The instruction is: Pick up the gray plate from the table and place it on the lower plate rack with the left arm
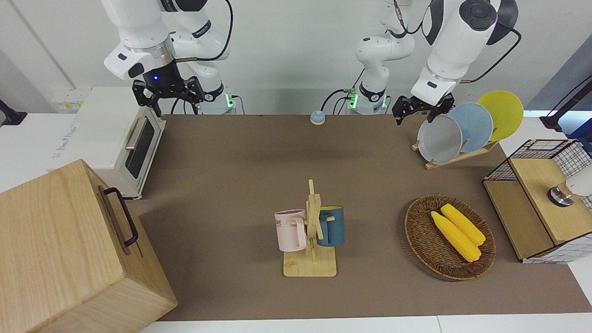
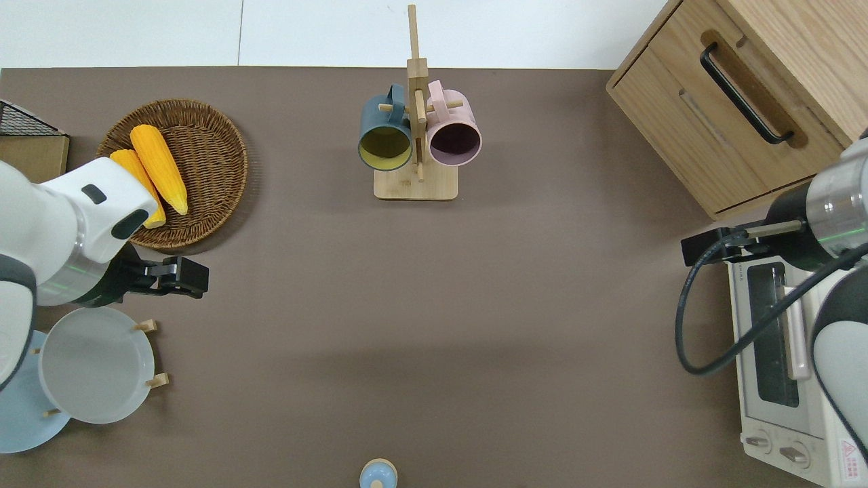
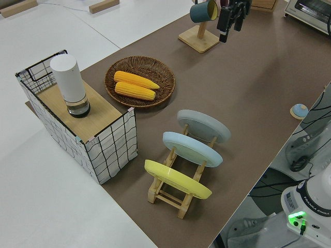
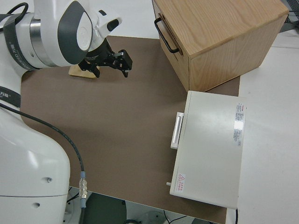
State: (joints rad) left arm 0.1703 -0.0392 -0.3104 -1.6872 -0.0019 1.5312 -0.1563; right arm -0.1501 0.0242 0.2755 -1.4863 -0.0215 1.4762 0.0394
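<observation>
The gray plate [image 1: 439, 139] leans in the lowest slot of the lower plate rack [image 1: 455, 158], at the left arm's end of the table. It also shows in the overhead view [image 2: 95, 364] and the left side view [image 3: 203, 125]. My left gripper [image 1: 416, 115] is open and empty, up in the air and apart from the plate. In the overhead view the left gripper [image 2: 183, 278] is over the brown mat between the rack's pegs [image 2: 146, 326] and the wicker basket. My right arm is parked, its gripper [image 1: 167, 95] open.
A sky-blue plate [image 1: 471, 126] and a yellow plate [image 1: 502, 113] fill the rack's higher slots. A wicker basket [image 1: 418, 240] with two corn cobs, a wire crate [image 1: 569, 152], a mug tree [image 1: 311, 231] with two mugs, a toaster oven [image 1: 111, 134], a wooden cabinet [image 1: 60, 249] and a small bell [image 1: 317, 117] stand around.
</observation>
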